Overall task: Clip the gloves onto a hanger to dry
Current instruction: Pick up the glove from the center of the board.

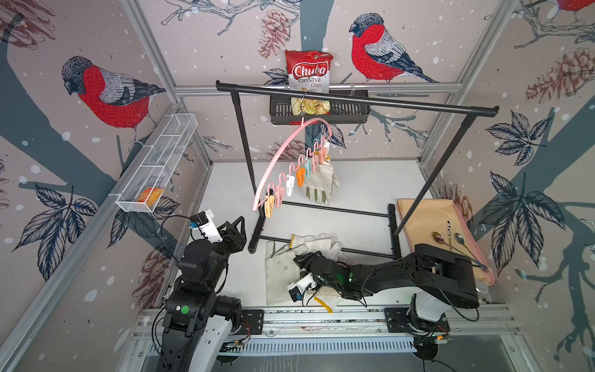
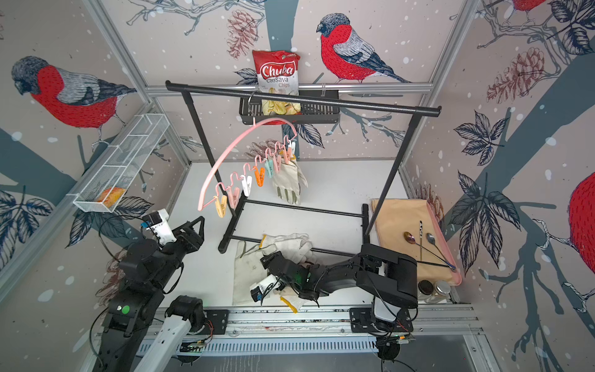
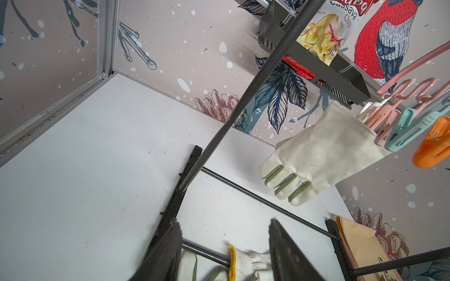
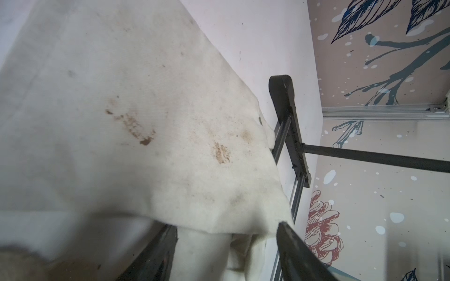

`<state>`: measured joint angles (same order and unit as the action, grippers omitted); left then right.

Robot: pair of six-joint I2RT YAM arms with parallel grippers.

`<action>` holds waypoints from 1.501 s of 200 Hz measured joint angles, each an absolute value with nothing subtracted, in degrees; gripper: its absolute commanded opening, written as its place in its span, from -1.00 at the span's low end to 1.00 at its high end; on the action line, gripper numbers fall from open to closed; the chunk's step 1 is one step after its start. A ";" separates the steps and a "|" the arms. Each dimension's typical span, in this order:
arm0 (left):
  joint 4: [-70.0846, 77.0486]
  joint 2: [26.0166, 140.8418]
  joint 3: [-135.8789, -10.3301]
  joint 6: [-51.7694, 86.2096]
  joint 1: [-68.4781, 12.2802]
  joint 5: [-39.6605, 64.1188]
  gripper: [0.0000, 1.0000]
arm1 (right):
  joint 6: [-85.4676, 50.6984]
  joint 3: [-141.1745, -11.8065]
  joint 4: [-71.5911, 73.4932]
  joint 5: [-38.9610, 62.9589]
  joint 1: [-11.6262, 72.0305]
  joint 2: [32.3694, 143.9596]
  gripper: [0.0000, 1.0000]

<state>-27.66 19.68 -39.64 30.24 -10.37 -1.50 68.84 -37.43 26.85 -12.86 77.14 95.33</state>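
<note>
Gloves sit in two places in both top views. One off-white hung glove (image 1: 318, 186) dangles fingers-down from the pegs (image 1: 300, 176) at the far end of the pink hanger (image 1: 273, 161), which hangs from the top bar of the black rack (image 1: 354, 98). On the white table (image 1: 360, 186), a stained leather glove (image 1: 278, 277) lies flat by the rack's near foot bar. A knitted glove (image 1: 317, 241) lies just beyond it, over that bar. The right gripper (image 1: 302, 259) is low at the leather glove's right edge, jaws parted. The left gripper (image 1: 238, 225) hangs in the air beside the rack's left post, below the hanger's low end, jaws apart and holding nothing. Two spoons (image 1: 438, 238) rest on a tan tray (image 1: 418, 219) off to the right.

From the left wrist, the two dark fingers (image 3: 285, 250) stand well apart, with table, a rack bar, part of the leather glove and the yellow-cuffed knitted glove (image 3: 246, 265) between them. The hung glove (image 3: 316, 155) is up ahead, its cuff among the pink pegs, beside a teal one and an orange one.

From the right wrist, the leather glove (image 4: 121, 121) fills most of the picture, with brown marks on it. Its edge runs across the gap between the fingers (image 4: 292, 245). The jaws are wide, and I can't tell whether either tip touches the cloth.
</note>
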 measured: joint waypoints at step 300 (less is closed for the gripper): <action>-27.40 21.19 -39.27 32.10 -10.37 -0.25 0.14 | 67.46 -42.11 32.53 -13.50 79.79 106.89 -1.00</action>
